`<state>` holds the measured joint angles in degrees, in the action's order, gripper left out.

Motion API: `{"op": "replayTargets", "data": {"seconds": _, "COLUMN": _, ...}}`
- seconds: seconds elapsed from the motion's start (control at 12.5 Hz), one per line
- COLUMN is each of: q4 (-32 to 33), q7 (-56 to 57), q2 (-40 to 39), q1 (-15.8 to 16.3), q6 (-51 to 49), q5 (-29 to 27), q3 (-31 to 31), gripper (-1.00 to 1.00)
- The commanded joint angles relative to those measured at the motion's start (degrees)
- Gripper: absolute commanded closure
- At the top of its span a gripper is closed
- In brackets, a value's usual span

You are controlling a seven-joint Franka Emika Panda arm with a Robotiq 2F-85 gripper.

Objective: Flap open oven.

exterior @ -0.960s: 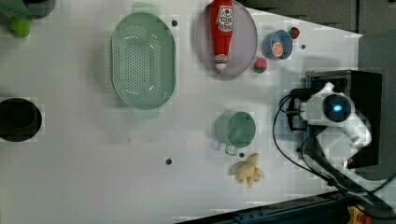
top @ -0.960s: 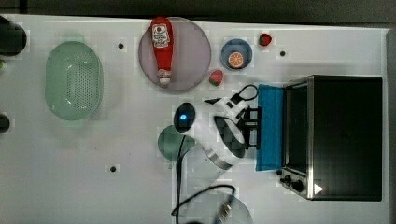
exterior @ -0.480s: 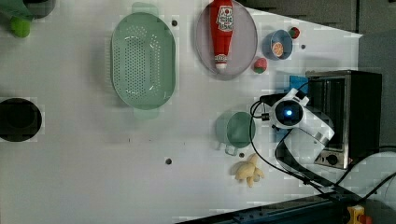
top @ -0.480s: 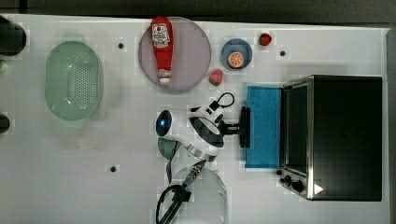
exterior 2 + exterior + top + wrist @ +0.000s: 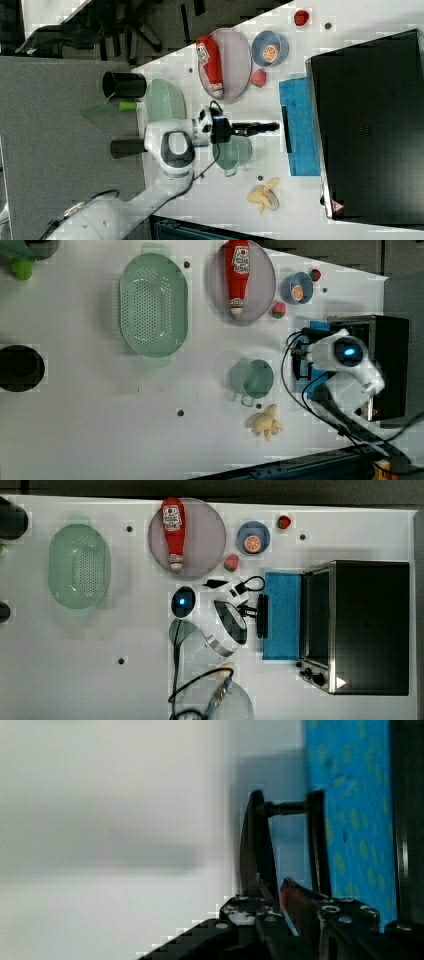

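The tool [image 5: 272,892] is clenched on the dark bar handle [image 5: 255,845] of the oven's door: in the wrist view one finger lies against the bar's outer face and the other sits in the slot between the bar and the blue glass. In the top view the tool [image 5: 253,611] meets the handle [image 5: 262,615] just right of the frame's centre, with the white arm [image 5: 227,630] running down toward the lower middle edge. In the right view the tool [image 5: 272,126] reaches level from the arm toward the handle [image 5: 285,128] at mid-frame.

The door [image 5: 283,615] is flapped fully open, lying flat as a bright blue pane on the white worktop [image 5: 125,630], its handle at the edge farthest from the box. The oven [image 5: 370,625] is a large black box with a silver front frame, standing at the right of the top view; its cavity shows dark behind the frame, and two black knobs [image 5: 312,674] sit at the frame's lower end. In the left view the oven [image 5: 395,365] stands at the right edge, partly behind the arm. In the right view the oven [image 5: 370,125] takes up the right side.

Near the arm a teal cup [image 5: 252,379] rests on the worktop, with a banana [image 5: 266,422] below it in the left view. Further off lie a ketchup bottle [image 5: 173,530] on a round plate [image 5: 205,540] and a green colander [image 5: 77,565].
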<state>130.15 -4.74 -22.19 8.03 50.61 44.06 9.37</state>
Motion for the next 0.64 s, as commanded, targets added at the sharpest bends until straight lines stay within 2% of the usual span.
{"op": "replayTargets", "data": {"seconds": 0.08, "q4": -0.90, "q7": -3.32, "q2": 9.24, "q1": -0.32, "q6": -0.75, "q5": -11.09, "q3": -0.60, "gripper": 0.65}}
{"op": "replayTargets", "data": {"seconds": 0.4, "q4": -0.93, "q7": -3.32, "q2": 18.28, "q1": -0.30, "q6": -6.00, "q5": -24.58, "q3": -0.69, "gripper": 0.65}}
{"op": "replayTargets", "data": {"seconds": 0.64, "q4": -1.72, "q7": -3.32, "q2": 26.18, "q1": -0.34, "q6": -14.73, "q5": -36.61, "q3": -0.50, "gripper": 0.65}}
